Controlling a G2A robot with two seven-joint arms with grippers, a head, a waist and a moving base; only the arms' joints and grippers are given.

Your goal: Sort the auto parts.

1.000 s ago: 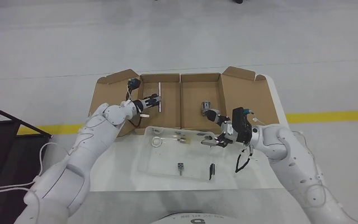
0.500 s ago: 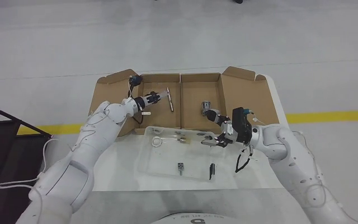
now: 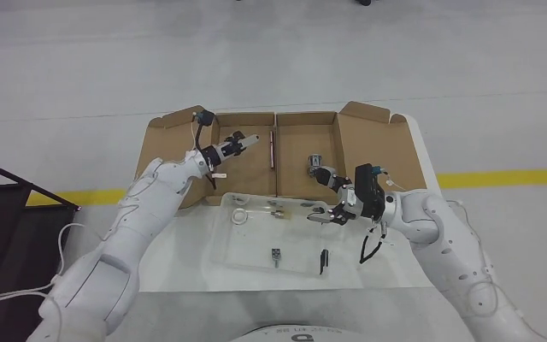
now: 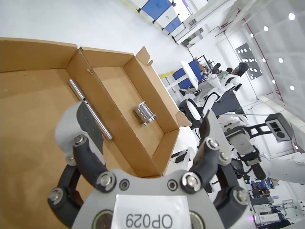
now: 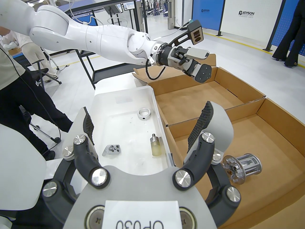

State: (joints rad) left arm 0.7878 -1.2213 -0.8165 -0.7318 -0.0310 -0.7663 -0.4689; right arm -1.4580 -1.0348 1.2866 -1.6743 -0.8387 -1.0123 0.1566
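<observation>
Gleaming slim rod [image 4: 79, 92] w/ sm. hole

- Two cardboard boxes side by side: left box [image 3: 249, 176], right box [image 3: 295, 168].
- One clear plastic tray [image 3: 248, 244].
- One steel rod [image 3: 272, 148].
- One finned metal spool [image 3: 314, 161].
- Four small parts in the tray: one ring [image 3: 239, 216], one stubby pin [image 3: 278, 212], one grey block [image 3: 276, 254], one dark piece [image 3: 324, 259].

The floor [image 3: 273, 60] around me is pale grey and glossy, with a yellow line [image 3: 496, 179] crossing it. Far away stand blue partitions [image 4: 155, 4] under round ceiling lamps [image 4: 291, 16].
</observation>
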